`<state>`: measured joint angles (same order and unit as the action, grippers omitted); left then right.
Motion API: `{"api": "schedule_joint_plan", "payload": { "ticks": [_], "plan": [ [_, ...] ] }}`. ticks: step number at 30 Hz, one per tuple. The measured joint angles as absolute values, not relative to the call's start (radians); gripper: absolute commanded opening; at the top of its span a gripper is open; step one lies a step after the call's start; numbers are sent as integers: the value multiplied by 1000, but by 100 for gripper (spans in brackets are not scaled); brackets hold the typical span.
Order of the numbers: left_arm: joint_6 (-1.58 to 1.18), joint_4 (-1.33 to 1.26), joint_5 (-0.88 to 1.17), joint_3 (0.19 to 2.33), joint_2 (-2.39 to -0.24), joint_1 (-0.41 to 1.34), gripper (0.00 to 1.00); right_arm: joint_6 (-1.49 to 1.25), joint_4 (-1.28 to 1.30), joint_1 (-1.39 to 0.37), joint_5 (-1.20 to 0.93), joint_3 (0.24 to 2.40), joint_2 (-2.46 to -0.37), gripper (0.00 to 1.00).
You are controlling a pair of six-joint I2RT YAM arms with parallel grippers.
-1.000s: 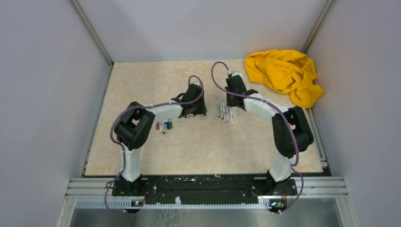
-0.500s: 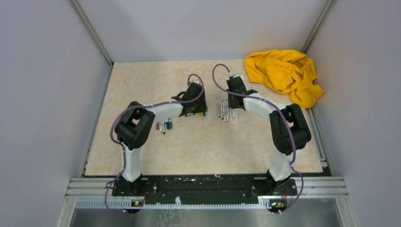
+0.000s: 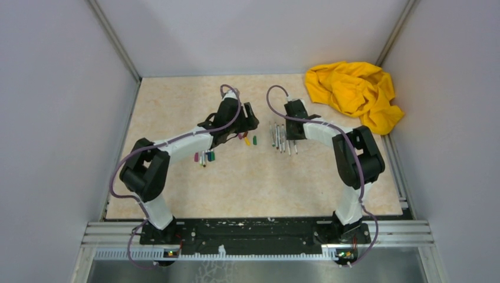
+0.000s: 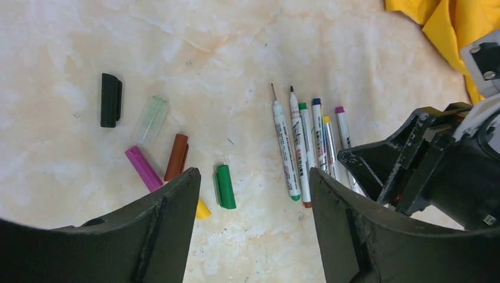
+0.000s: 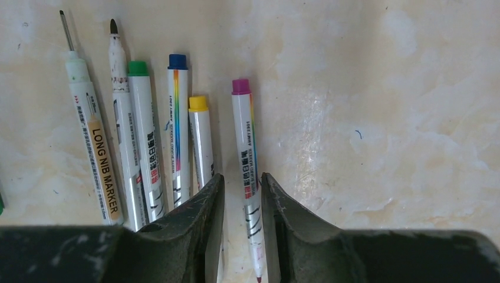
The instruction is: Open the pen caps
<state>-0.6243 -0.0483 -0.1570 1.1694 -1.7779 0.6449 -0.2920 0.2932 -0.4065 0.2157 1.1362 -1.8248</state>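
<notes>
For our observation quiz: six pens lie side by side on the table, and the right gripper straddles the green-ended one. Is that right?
No. The right wrist view shows the right gripper straddling the purple-ended pen; the green-ended pen lies third from the left. The six pens do lie side by side.

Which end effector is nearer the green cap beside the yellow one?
Left. The left end effector hangs above the green cap, which shows between its fingers; the right end effector straddles a purple-ended pen farther right.
</notes>
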Motion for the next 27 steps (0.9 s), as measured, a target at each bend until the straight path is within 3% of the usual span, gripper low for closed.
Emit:
{"api": "schedule_joint_plan", "payload": {
  "ticks": [8,16,22,27],
  "plan": [
    [-633,-77,-208,1094,-1676,636,75,-288,253,-402,205,1110,-1814,31],
    [-662,-88,-389,930,-1468,636,78,-275,253,-459,211,1102,-1672,32],
    [-691,-75,-523,858,-1282,633,86,-289,257,-567,202,1231,-1681,32],
    [-727,-64,-635,804,-1102,633,89,-316,263,-667,191,1400,-1811,33]
  ]
}}
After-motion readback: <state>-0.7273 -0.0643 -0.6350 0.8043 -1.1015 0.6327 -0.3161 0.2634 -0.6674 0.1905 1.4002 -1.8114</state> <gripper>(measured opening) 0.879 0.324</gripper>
